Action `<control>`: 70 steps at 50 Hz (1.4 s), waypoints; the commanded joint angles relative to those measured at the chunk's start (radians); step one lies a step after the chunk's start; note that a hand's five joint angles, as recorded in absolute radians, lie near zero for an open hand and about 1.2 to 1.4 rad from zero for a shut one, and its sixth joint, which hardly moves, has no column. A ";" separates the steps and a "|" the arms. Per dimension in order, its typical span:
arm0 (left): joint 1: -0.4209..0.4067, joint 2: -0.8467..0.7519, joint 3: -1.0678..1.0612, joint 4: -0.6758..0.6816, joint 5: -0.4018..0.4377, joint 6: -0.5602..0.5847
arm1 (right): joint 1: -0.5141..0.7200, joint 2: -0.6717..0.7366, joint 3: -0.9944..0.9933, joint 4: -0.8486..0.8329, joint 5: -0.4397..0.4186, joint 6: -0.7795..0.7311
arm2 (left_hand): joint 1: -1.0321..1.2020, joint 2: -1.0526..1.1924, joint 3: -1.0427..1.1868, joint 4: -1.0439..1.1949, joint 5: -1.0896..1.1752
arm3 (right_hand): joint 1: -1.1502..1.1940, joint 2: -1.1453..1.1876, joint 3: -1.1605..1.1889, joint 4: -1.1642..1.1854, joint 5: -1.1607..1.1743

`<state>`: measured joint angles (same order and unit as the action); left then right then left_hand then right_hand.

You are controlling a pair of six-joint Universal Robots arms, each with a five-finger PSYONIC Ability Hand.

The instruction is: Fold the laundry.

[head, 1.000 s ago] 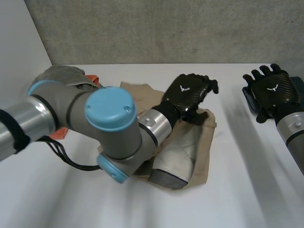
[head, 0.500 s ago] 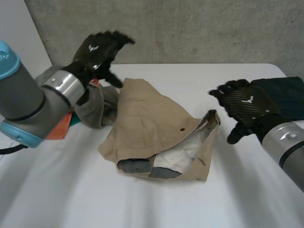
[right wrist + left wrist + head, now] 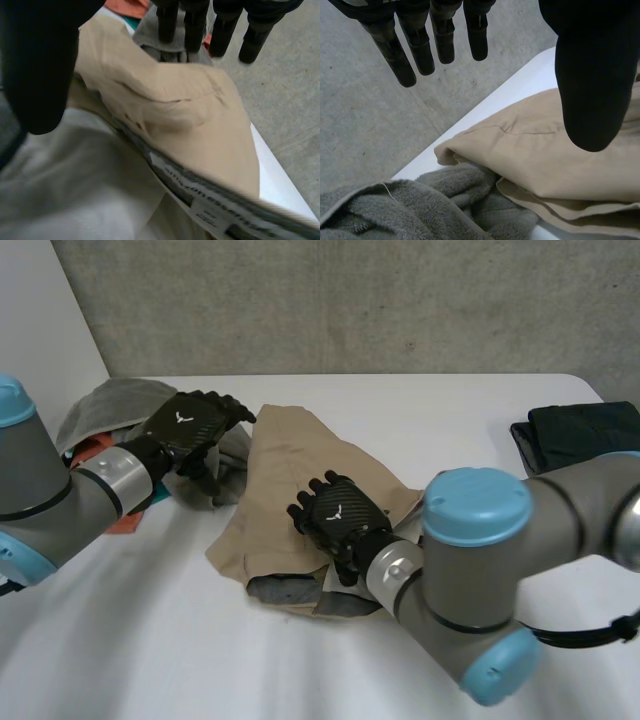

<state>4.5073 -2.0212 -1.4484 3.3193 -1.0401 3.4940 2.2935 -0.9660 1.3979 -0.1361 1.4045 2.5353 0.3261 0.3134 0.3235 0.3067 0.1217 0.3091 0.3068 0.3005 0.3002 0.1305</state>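
Wall: we see rough grey concrete (image 3: 350, 300) behind the whole scene
Table: a white top (image 3: 120, 640), with laundry lying from its left side across to its far right corner
Arms: the left arm (image 3: 40, 500) lies low along the left side, and the right arm (image 3: 480, 580) bends across the near right side toward the middle
Tan garment: it (image 3: 290, 465) sits in the middle of the table, partly folded, and we see pale lining and a grey waistband at its near edge
Grey towel: bunched (image 3: 110, 400) at the left, touching the tan garment's left edge
Dark garment: folded (image 3: 580, 430) at the far right, well apart from both hands
Left hand: it (image 3: 190, 423) is over the grey towel, just beside the tan garment; its wrist view shows its fingers (image 3: 422, 47) straight, the thumb apart, nothing held
Right hand: it (image 3: 338, 512) is over the middle of the tan garment, its fingers (image 3: 222, 30) straight and spread wide of the thumb, gripping nothing; we cannot tell whether the palm touches the cloth
Orange cloth: a small patch (image 3: 126, 521) shows beneath the left arm, beside the grey towel
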 commanded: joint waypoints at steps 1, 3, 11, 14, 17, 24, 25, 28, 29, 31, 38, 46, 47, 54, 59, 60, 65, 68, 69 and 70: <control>0.015 0.059 -0.052 0.017 -0.008 -0.003 | 0.000 0.090 -0.112 -0.063 0.083 -0.007 | -0.001 0.012 0.002 0.018 0.029 | 0.964 0.966 0.972 0.973 0.968; 0.023 0.059 -0.049 0.035 -0.024 -0.003 | -0.003 0.048 -0.114 -0.083 0.111 -0.001 | -0.010 0.003 -0.007 0.010 0.020 | 1.087 1.089 1.096 1.096 1.091; 0.050 0.007 0.059 0.106 -0.097 0.000 | -0.008 -0.213 -0.085 -0.076 0.088 0.046 | -0.142 -0.129 -0.139 -0.123 -0.112 | 1.087 1.089 1.096 1.096 1.091; 0.049 -0.065 0.114 0.109 -0.098 0.002 | -0.005 -0.287 -0.059 -0.051 0.042 0.045 | -0.151 -0.138 -0.148 -0.131 -0.121 | 1.087 1.089 1.096 1.096 1.091; 0.033 -0.112 0.157 0.109 -0.097 0.005 | -0.009 -0.388 -0.042 0.013 -0.004 0.056 | -0.151 -0.138 -0.148 -0.131 -0.121 | 1.087 1.089 1.096 1.096 1.091; -0.036 -0.241 0.250 0.118 -0.089 0.008 | -0.012 -0.540 -0.001 0.096 -0.055 0.124 | -0.151 -0.138 -0.148 -0.131 -0.121 | 1.087 1.089 1.096 1.096 1.091; -0.043 -0.254 0.261 0.120 -0.090 0.008 | -0.012 -0.559 0.006 0.099 -0.058 0.134 | -0.151 -0.138 -0.148 -0.131 -0.121 | 1.087 1.089 1.096 1.096 1.091; -0.068 -0.295 0.295 0.137 -0.093 0.007 | -0.012 -0.627 0.039 0.108 -0.074 0.161 | -0.151 -0.138 -0.148 -0.131 -0.121 | 1.087 1.089 1.096 1.096 1.091; -0.076 -0.304 0.301 0.141 -0.095 0.007 | -0.012 -0.641 0.047 0.110 -0.079 0.166 | -0.151 -0.138 -0.148 -0.131 -0.121 | 1.087 1.089 1.096 1.096 1.091; -0.100 -0.326 0.309 0.164 -0.094 0.008 | -0.014 -0.669 0.062 0.112 -0.088 0.171 | -0.148 -0.135 -0.145 -0.128 -0.118 | 1.087 1.089 1.096 1.096 1.091; -0.131 -0.332 0.315 0.296 -0.185 0.003 | -0.012 -0.781 0.144 0.125 -0.142 0.183 | -0.086 -0.073 -0.084 -0.067 -0.056 | 1.087 1.089 1.096 1.096 1.091; -0.175 -0.327 0.296 0.312 -0.212 -0.032 | -0.037 -0.803 0.153 0.124 -0.140 0.189 | 0.417 0.430 0.420 0.437 0.447 | 1.087 1.089 1.096 1.096 1.091; -0.180 -0.327 0.293 0.309 -0.204 -0.039 | -0.040 -0.803 0.150 0.124 -0.137 0.191 | 0.608 0.620 0.610 0.627 0.638 | 1.087 1.089 1.096 1.096 1.091; -0.198 -0.285 0.247 0.307 -0.170 -0.087 | -0.127 -0.803 0.121 0.122 -0.130 0.213 | 1.070 1.083 1.073 1.090 1.100 | 1.087 1.089 1.096 1.096 1.091; -0.166 -0.067 0.208 0.307 -0.314 -0.095 | -0.201 -0.803 0.098 0.119 -0.130 0.252 | 1.070 1.083 1.073 1.090 1.100 | 1.087 1.089 1.096 1.096 1.091; -0.157 -0.029 0.197 0.310 -0.331 -0.096 | -0.213 -0.803 0.092 0.119 -0.130 0.258 | 1.070 1.083 1.073 1.090 1.100 | 1.087 1.089 1.096 1.096 1.091; -0.140 0.160 0.137 0.315 -0.344 -0.133 | -0.298 -0.803 0.061 0.119 -0.128 0.322 | 1.070 1.083 1.073 1.090 1.100 | 1.087 1.089 1.096 1.096 1.091; -0.140 0.283 0.106 0.315 -0.347 -0.179 | -0.328 -0.803 0.044 0.122 -0.127 0.355 | 1.070 1.083 1.073 1.090 1.100 | 1.087 1.089 1.096 1.096 1.091; -0.142 0.311 0.100 0.310 -0.347 -0.190 | -0.350 -0.803 0.033 0.122 -0.125 0.377 | 1.070 1.083 1.073 1.090 1.100 | 1.087 1.089 1.096 1.096 1.091; -0.143 0.338 0.096 0.307 -0.345 -0.199 | -0.359 -0.804 0.030 0.122 -0.127 0.390 | 1.070 1.083 1.073 1.090 1.100 | 1.087 1.089 1.096 1.096 1.091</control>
<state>4.3630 -1.9078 -1.2951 3.6332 -1.3841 3.3694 2.0146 -1.7687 1.4668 -0.0161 1.2764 2.8394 1.1762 1.1965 1.1900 1.1974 0.9684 1.1266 1.1763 1.1913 1.2003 0.9747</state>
